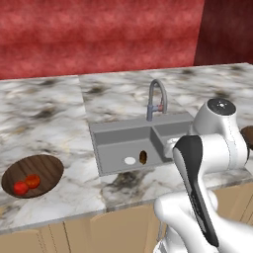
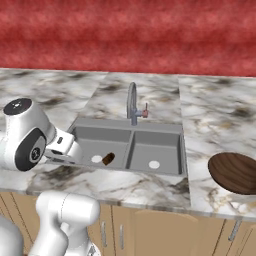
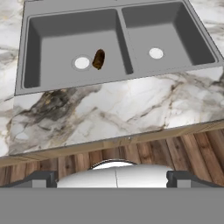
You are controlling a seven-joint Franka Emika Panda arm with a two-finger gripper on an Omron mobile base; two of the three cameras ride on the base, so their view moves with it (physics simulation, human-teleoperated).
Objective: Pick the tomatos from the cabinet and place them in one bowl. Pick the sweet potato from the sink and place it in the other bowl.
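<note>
- The sink (image 1: 143,143) sits mid-frame in the left base view, sunk into the marbled worktop (image 1: 44,118) — two grey basins, each with a pale round drain.
- One basin holds the sweet potato (image 1: 143,157), a small dark brown lump lying just beside the drain; in the right base view it is in the left-hand basin, near the divider. The other basin holds nothing but its drain.
- A dark wood bowl (image 1: 32,175) rests on the worktop at the lower left of the left base view, well apart from the sink, and carries two tomatos (image 1: 26,184) — red, side by side and touching, toward its near rim.
- A second bowl (image 2: 235,172) lies at the right edge of the right base view, on the worktop to the right of the sink; the part in frame is bare inside.
- Count: two bowls, two tomatos, one sweet potato, two basins, one faucet (image 1: 156,99).
- The right base view shows most of the second bowl, cut off at the frame edge; the left base view has just a sliver of it behind the arm at the right edge.
- The hand view looks down on both basins at the top of the frame, with the worktop edge and wooden floor below.
- The end effector (image 3: 112,177) shows its two dark tips at the bottom of the hand view, spread wide apart with nothing between them, short of the sink.
</note>
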